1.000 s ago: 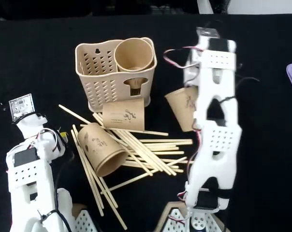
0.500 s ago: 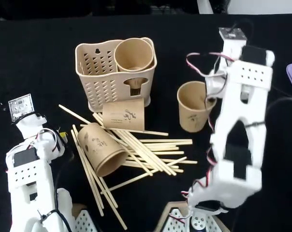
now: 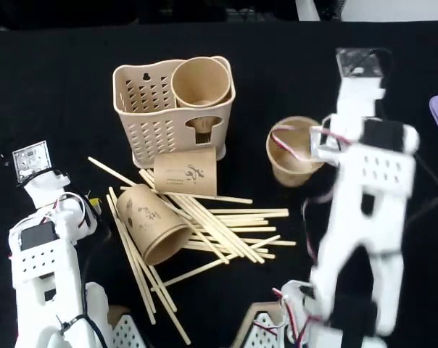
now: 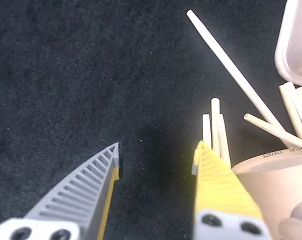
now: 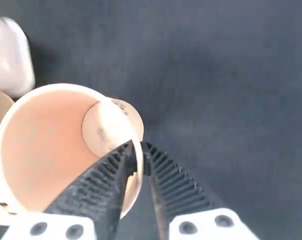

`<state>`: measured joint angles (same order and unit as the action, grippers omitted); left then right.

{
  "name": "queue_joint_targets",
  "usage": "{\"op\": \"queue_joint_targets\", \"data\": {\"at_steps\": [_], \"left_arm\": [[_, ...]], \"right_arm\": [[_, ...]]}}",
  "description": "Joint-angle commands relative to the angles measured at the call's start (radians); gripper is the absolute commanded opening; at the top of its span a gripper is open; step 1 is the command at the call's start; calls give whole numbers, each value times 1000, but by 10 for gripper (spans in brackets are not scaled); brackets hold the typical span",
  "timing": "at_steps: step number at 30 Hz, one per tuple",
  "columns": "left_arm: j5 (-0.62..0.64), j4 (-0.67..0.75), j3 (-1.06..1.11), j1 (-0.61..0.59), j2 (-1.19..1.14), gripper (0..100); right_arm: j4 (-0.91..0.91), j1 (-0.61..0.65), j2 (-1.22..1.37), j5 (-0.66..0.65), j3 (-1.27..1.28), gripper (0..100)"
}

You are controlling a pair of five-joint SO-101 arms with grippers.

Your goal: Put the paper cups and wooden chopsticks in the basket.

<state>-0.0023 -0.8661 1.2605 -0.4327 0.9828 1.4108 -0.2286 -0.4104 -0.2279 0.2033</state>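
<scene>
The right gripper [image 5: 136, 150] is closed on the wall of a paper cup [image 5: 56, 145], one finger inside the rim and one outside. In the high view this held cup [image 3: 295, 148] is at the right of the basket [image 3: 150, 109], apart from it, with its mouth up. It is light brown with a small dark print on the side.

A second cup [image 3: 201, 80] stands in the basket. Two more lie on their sides on the black table [image 3: 59, 72] in front of the basket: one [image 3: 186, 172] touches its base, the other [image 3: 154, 221] points its mouth to the front.

The wooden chopsticks [image 3: 226, 225] lie flat around them, fanned out, most with the long axis across the table.

The left gripper [image 4: 157, 150] has its fingers apart, with the chopstick ends [image 4: 216, 120] just beside one finger.
</scene>
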Motion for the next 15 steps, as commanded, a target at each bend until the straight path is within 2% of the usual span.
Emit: {"op": "queue_joint_targets", "data": {"at_steps": [1, 7, 10, 15], "left_arm": [[8, 11, -8, -8, 18, 238], [8, 12, -8, -8, 18, 238], [8, 12, -8, -8, 18, 238], [8, 12, -8, -8, 18, 238]], "right_arm": [[74, 54, -222, 0, -157, 10], [143, 222, -239, 144, -535, 10], [115, 341, -151, 230, -650, 10], [57, 502, 44, 287, -757, 10]]}}
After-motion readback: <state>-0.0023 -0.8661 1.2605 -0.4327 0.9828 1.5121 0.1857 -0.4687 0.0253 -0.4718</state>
